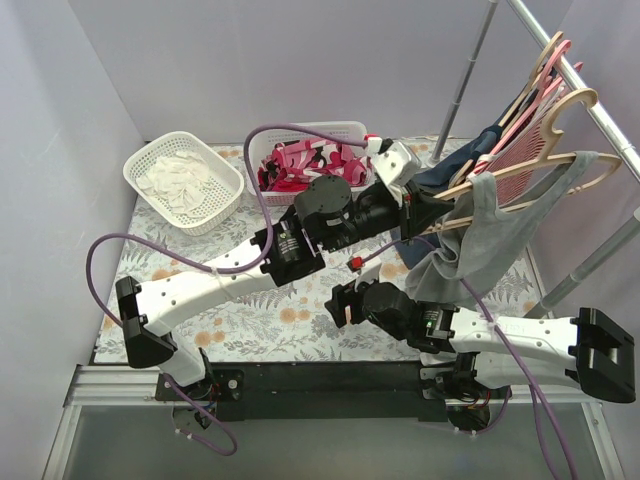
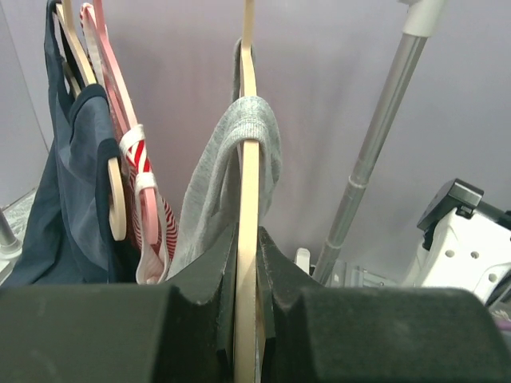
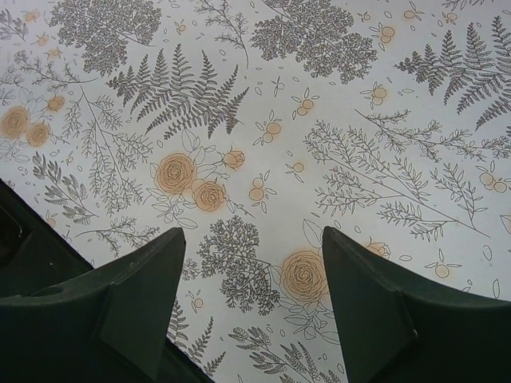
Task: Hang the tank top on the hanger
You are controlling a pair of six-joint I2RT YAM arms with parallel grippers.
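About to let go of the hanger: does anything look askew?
No. The tank top sits about evenly on the hanger: one strap is on each side, and the left gripper clamps the hanger.

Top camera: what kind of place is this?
Probably a robot practice booth set up like a laundry corner: a clothes rail, a white basket on a flowery tablecloth, and the left arm and right arm bolted in front.
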